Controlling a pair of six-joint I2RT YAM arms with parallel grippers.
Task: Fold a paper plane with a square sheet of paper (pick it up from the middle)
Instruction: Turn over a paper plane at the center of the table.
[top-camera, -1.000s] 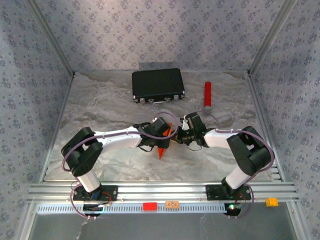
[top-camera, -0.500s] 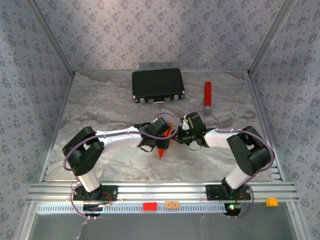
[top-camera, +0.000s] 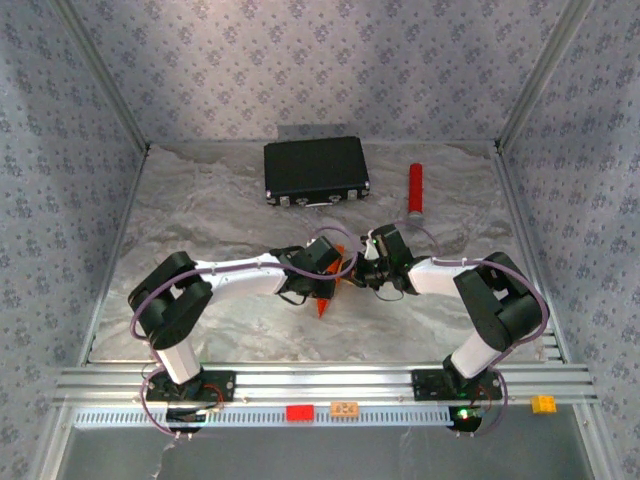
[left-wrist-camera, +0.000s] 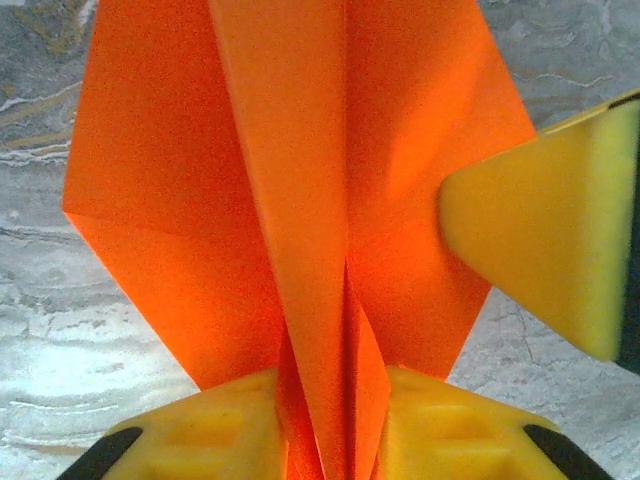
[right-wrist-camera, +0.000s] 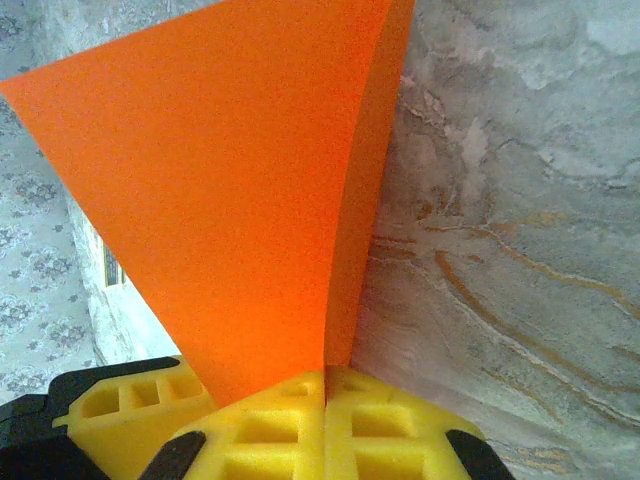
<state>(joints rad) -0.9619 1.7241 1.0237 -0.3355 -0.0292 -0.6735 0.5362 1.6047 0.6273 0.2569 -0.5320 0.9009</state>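
The square sheet of paper (top-camera: 324, 300) is bright orange and folded into a creased pointed shape, its tip toward the near edge. It hangs between my two grippers at the table's middle. In the left wrist view the paper (left-wrist-camera: 300, 200) spreads upward with a centre crease. Its folded keel fills the gap of my left gripper (left-wrist-camera: 330, 430), and both yellow pads touch it. My right gripper (right-wrist-camera: 325, 385) is shut on one edge of the paper (right-wrist-camera: 230, 180). One of its fingers (left-wrist-camera: 540, 240) presses the paper's right side. From above, the left gripper (top-camera: 338, 268) and right gripper (top-camera: 362, 270) almost meet.
A black case (top-camera: 315, 170) lies at the back centre, with a red cylinder (top-camera: 415, 190) to its right. Patterned walls close in three sides. An aluminium rail (top-camera: 320, 380) runs along the near edge. Marbled table surface (top-camera: 200, 220) lies open on the left.
The left gripper's jaws have narrowed onto the paper's keel. Both arms and the paper have hardly shifted.
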